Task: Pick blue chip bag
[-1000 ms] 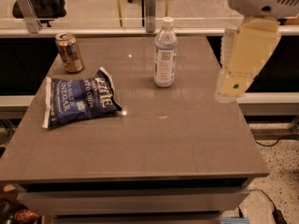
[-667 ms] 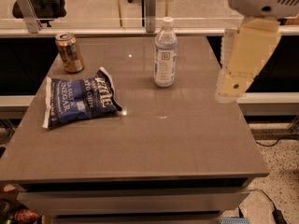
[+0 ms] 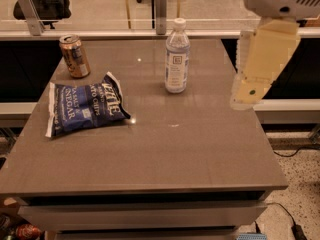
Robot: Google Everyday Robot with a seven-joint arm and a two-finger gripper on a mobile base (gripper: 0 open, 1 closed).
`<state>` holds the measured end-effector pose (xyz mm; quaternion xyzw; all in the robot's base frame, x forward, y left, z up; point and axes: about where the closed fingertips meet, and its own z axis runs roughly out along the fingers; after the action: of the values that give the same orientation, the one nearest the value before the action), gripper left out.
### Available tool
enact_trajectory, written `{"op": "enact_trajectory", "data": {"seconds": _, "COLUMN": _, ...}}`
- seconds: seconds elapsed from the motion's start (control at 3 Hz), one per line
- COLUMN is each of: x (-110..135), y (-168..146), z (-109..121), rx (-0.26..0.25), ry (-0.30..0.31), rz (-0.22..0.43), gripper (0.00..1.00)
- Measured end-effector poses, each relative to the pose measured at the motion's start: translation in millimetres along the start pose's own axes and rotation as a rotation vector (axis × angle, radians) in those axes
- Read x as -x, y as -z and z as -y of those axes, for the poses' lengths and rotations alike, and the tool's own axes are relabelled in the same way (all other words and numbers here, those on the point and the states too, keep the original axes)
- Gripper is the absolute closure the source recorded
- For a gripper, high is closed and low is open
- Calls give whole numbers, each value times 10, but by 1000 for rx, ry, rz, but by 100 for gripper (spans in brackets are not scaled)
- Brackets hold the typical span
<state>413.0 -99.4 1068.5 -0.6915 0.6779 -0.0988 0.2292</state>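
The blue chip bag (image 3: 86, 109) lies flat on the left part of the grey table (image 3: 165, 149), dark navy with white lettering and white crimped ends. My gripper (image 3: 248, 91), a cream-coloured part hanging from the white arm housing at the upper right, hovers above the table's right edge. It is far to the right of the bag and holds nothing that I can see.
A copper-coloured drink can (image 3: 74, 56) stands at the back left, just behind the bag. A clear water bottle (image 3: 177, 57) stands upright at the back middle, between bag and gripper. A glass rail runs behind the table. Floor and a cable lie to the right.
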Motion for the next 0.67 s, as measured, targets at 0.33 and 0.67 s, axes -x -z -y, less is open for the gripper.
{"op": "enact_trajectory", "data": {"seconds": 0.33, "x": 192, "y": -177, "z": 119, "rx": -4, "ry": 28, "rz": -5, "gripper": 0}}
{"op": "enact_trajectory", "data": {"seconds": 0.67, "x": 407, "y": -416, "z": 285, "rx": 1, "ry": 53, "rz": -3, "gripper": 0}}
